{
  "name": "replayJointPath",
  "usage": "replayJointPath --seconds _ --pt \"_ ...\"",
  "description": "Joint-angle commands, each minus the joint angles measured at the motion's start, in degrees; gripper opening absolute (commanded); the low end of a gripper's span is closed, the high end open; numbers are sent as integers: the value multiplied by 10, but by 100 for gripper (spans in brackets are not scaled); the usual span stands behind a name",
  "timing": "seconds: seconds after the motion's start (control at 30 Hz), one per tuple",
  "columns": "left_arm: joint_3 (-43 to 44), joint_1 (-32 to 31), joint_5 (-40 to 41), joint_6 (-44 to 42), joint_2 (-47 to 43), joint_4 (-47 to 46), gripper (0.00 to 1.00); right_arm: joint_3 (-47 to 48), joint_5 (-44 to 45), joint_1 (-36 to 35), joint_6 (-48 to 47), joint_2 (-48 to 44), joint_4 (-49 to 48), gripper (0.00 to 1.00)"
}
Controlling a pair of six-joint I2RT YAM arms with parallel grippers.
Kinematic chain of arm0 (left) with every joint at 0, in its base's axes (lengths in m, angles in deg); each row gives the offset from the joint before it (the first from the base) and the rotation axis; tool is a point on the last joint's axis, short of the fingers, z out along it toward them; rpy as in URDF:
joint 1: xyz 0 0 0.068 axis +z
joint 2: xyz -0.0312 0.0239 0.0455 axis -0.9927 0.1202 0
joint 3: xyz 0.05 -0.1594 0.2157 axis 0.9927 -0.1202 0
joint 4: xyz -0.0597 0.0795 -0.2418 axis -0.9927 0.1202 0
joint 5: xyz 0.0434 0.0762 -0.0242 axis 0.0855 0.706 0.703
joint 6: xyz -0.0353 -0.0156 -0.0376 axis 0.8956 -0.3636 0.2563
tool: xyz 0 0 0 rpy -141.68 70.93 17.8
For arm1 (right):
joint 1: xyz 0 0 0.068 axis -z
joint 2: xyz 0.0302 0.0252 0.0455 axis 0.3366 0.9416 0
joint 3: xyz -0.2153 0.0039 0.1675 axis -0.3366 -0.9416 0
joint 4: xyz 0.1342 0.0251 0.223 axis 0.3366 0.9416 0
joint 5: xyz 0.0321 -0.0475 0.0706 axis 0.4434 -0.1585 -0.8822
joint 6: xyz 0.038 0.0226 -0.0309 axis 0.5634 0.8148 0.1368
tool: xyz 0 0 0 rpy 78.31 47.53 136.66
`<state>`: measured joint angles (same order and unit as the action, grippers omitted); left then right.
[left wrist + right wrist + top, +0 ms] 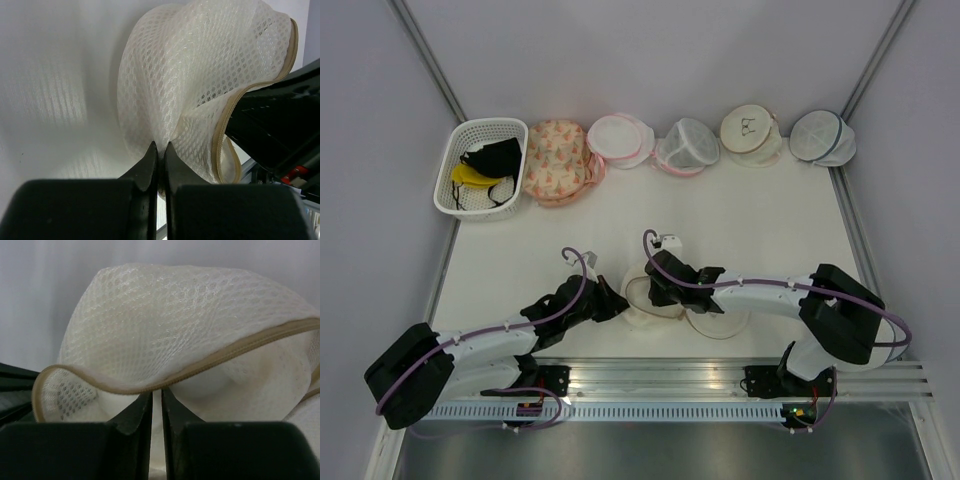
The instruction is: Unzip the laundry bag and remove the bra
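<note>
Bag position: the laundry bag (655, 298) lies on the surface (750, 220) near the 6 o'clock edge, between the two arms. It is well apart from the row of other pouches (685, 148) at 12 o'clock and the basket (450, 170) at 10 o'clock.

Left gripper (613, 306) reaches the bag from 9 o'clock. In the left wrist view its fingers (148, 165) are pressed together on a fold of cream mesh, lifting that side into a standing flap.

Right gripper (653, 288) comes in from 3 o'clock. Its fingers (175, 407) are drawn nearly shut just under the tan zip trim (210, 362), with a thin strip of pale material in the slit. They look to be reaching into the bag's mouth, though whether they hold anything I cannot tell.

Zip: the trim gapes in a long curve, so the mouth is at least partly open. How far round the zip has run is hidden. A smooth white padded shape shows inside the opening, likely the bra (220, 385), and it sits wholly within the bag.

Step in hand, as I judge it: spreading the mouth, with the unzipping mostly done and removal not yet begun.

Next move calls for one gripper to hold the mesh taut. The other should reach further into the gap and pinch a cup edge. The risk is catching mesh along with the bra.
</note>
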<state>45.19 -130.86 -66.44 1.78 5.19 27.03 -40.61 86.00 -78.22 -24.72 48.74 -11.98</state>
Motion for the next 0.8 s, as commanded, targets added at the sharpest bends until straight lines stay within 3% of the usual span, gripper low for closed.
replayJointPath --seconds 0.0,0.17,0.23,0.27,0.3,0.4,0.77 --pt "0 -3 -7 13 -5 -22 2 29 28 -2 -3 26 11 16" --pt "-6 -3 1 12 -25 -7 2 56 116 -2 12 22 131 20" --pt "-8 -3 5 12 -31 -4 2 61 157 -3 18 16 184 36" --pt "-9 -3 6 13 -31 -3 2 60 165 -3 22 9 195 53" --pt "-9 -3 7 13 -31 -4 2 56 172 -3 24 6 201 60" --pt "-8 -3 6 14 -26 -9 2 45 169 -2 20 9 199 71" --pt "-5 -3 -2 15 -21 -9 2 2 19 1 -21 53 -18 71"
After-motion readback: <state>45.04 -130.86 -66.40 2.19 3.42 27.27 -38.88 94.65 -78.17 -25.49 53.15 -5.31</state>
